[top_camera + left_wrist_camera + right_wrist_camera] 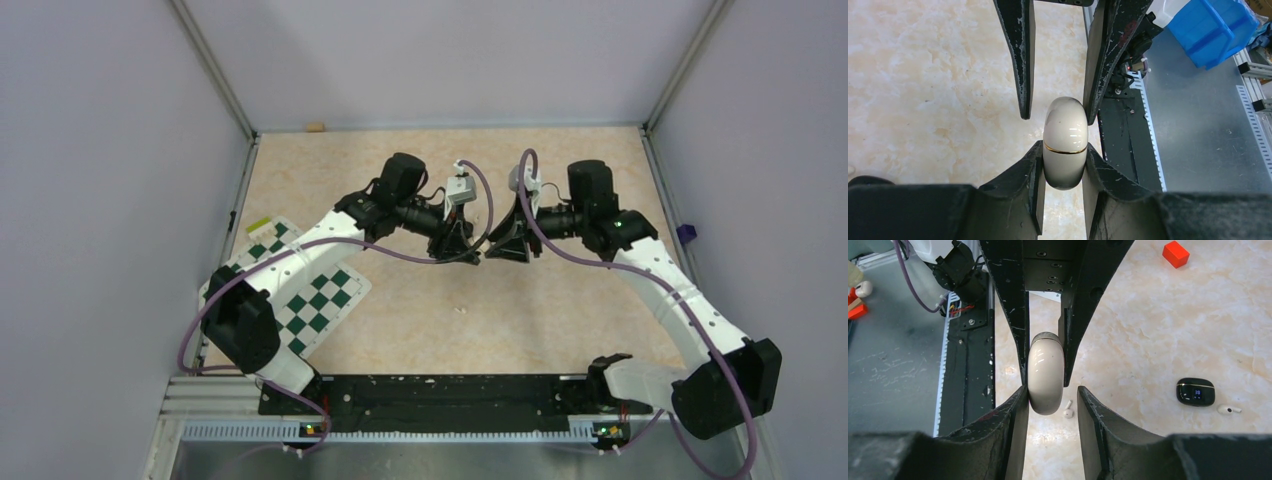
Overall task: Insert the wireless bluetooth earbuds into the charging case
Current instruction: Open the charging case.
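Note:
The charging case (pixel 1065 142) is cream-white with a thin gold band, and it is closed. My left gripper (pixel 1063 150) is shut on it and holds it above the table's middle. In the right wrist view the case (pixel 1046 375) hangs between the jaws of my right gripper (pixel 1052 390). That gripper is open: one finger touches the case, the other stands apart. In the top view the left gripper (pixel 462 245) and the right gripper (pixel 505 245) meet tip to tip. Two small white stemmed earbuds lie on the table, one (pixel 1067 411) under the case and one (pixel 1229 409) further off. No tiny black pieces show.
A glossy black rounded box with a lit blue display (pixel 1195 391) lies beside the farther earbud. A small red block (pixel 1176 253) sits beyond it. A green chequered mat (pixel 300 290) lies at the left. The black rail (pixel 440 395) runs along the near edge.

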`<state>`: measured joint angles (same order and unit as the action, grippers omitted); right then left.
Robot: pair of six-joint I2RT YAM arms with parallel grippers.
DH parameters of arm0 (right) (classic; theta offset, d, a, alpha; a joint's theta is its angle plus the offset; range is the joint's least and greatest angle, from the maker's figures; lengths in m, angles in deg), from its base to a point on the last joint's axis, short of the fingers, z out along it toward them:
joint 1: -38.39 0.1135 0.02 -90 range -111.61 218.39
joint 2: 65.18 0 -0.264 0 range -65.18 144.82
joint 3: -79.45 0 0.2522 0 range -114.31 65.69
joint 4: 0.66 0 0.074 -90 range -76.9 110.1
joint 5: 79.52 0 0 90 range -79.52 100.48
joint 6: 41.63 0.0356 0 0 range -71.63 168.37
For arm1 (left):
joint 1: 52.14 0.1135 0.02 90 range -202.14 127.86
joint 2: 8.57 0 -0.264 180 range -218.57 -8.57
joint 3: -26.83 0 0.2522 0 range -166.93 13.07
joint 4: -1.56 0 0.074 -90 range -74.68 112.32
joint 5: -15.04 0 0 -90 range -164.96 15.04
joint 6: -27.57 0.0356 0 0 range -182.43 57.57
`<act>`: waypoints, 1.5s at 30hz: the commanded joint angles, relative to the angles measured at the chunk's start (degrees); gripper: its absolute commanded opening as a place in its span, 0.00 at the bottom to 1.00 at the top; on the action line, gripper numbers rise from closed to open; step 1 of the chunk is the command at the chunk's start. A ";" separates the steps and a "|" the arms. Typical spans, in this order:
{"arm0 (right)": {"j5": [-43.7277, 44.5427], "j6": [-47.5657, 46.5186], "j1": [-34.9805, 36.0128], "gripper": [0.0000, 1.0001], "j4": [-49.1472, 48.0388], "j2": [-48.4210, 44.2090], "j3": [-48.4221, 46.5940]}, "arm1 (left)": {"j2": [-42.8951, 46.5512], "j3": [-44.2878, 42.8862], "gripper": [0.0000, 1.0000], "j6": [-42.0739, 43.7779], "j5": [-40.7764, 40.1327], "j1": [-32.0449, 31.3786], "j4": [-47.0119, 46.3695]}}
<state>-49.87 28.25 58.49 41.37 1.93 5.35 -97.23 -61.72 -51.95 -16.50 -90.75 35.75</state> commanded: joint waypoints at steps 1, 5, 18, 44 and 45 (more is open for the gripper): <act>4.87 -2.50 -1.94 0.40 -1.00 -1.20 -0.62 | 1.28 -0.73 0.00 0.44 5.96 -0.52 -2.06; 5.38 -2.81 -2.34 0.44 -0.80 -1.99 -0.83 | 1.44 -0.62 0.00 0.61 5.92 -0.50 -2.06; 10.07 -2.77 -2.96 0.48 -2.03 -4.07 -1.13 | 0.74 -0.88 0.00 0.81 6.41 -0.53 -1.80; 15.78 8.31 -2.96 0.87 -9.51 -3.46 -7.98 | 6.27 -0.95 0.00 3.62 4.50 14.32 -0.88; 16.84 8.85 -2.98 0.87 -10.26 -2.16 -7.88 | 7.16 -0.41 0.00 3.77 4.49 16.10 -0.90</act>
<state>-37.07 32.38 56.00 36.91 -4.08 -1.62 -96.07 -61.83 -49.81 -13.10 -80.50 36.84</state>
